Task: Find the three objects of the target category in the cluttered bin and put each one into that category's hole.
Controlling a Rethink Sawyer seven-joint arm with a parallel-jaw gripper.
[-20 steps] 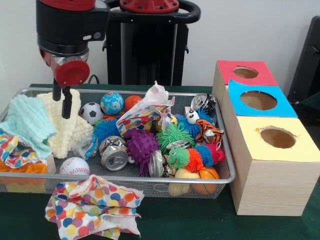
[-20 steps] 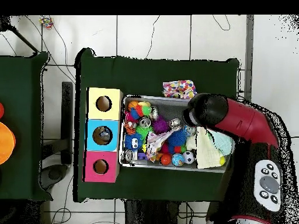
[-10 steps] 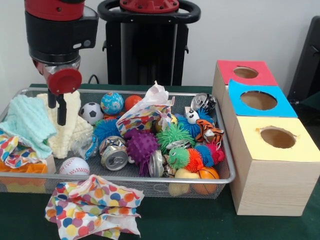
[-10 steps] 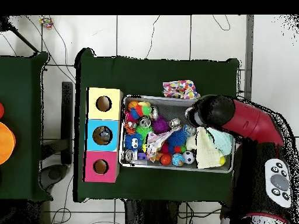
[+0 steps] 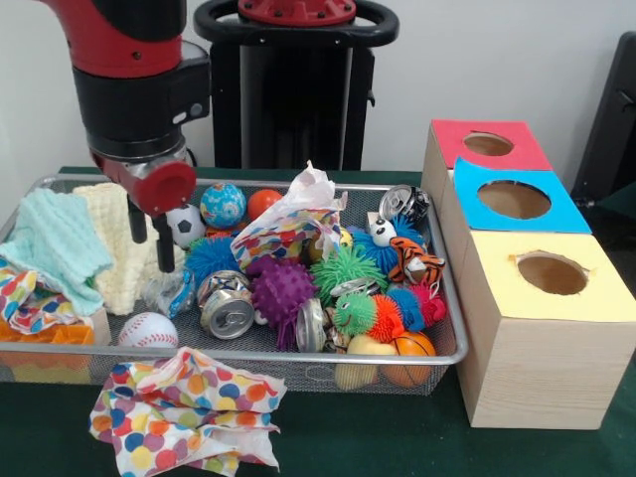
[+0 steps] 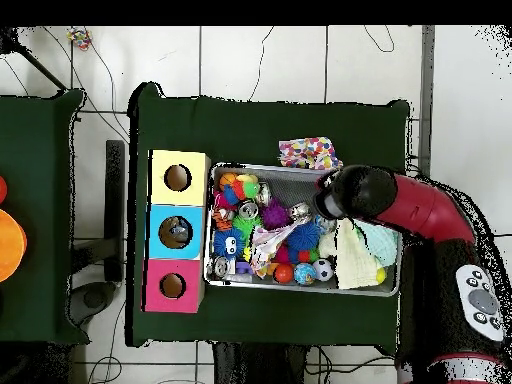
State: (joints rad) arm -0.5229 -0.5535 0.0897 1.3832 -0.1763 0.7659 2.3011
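On the green table (image 5: 397, 447) we're mid-search, our gripper (image 5: 151, 231) hanging fully open and empty over the cream cloth (image 5: 117, 243) in the bin (image 5: 298, 360), so next we pick a target, maybe the crushed can (image 5: 229, 313).

White wall (image 5: 517, 60), tiled floor (image 6: 260, 60)

A robotics lab: green-clothed table (image 5: 397, 447), wire bin (image 5: 298, 360) of toys, three holed sorting boxes (image 5: 542, 338).
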